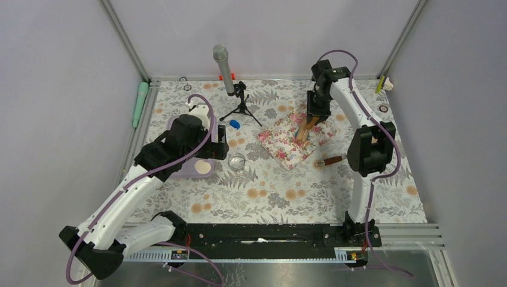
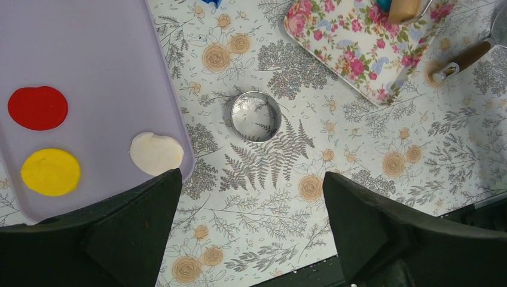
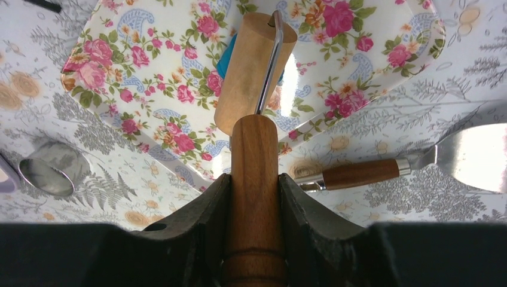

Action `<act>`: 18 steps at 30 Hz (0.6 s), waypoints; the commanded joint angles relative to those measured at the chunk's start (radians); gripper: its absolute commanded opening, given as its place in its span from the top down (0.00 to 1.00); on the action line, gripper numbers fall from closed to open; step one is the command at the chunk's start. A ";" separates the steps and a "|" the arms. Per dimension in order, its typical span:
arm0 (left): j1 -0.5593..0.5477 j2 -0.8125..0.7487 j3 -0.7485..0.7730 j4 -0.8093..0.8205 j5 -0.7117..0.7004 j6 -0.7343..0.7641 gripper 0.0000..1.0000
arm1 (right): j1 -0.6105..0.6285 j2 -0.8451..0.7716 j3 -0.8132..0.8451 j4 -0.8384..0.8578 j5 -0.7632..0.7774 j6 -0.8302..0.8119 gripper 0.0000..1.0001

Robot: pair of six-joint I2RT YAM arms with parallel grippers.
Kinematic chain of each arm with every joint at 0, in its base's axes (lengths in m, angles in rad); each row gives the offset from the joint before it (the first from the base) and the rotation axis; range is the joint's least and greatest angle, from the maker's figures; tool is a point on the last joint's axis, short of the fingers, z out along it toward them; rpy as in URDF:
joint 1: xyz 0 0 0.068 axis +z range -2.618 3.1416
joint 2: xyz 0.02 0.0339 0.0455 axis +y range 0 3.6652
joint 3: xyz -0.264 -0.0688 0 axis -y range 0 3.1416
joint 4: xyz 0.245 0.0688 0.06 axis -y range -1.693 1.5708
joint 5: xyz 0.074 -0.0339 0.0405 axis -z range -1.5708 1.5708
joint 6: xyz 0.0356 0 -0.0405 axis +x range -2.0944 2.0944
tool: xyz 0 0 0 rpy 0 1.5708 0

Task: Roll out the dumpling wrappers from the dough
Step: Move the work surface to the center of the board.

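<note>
Bright blue dough [image 3: 224,63] on the floral pink mat [image 3: 149,78], mostly hidden beneath the wooden roller [image 3: 251,72]

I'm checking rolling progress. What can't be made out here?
Right wrist: the dough lies mostly under the roller; its shape is hidden.
Top view: the right gripper and roller cover it on the mat.
Left wrist: a blue scrap is cut off by the top edge.

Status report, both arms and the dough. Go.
Left gripper open, empty, near the ring cutter. Right gripper shut on the roller, drum over the blue dough on the floral mat. Spatula beside the mat, clear of the roller.
</note>
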 commanded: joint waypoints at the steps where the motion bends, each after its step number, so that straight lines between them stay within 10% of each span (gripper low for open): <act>1: -0.002 -0.021 0.002 0.027 -0.026 0.016 0.01 | 0.024 0.097 0.084 -0.002 0.070 -0.004 1.00; 18: -0.054 0.089 -0.064 0.164 0.095 -0.101 0.01 | 0.045 -0.077 -0.186 0.074 0.002 0.022 1.00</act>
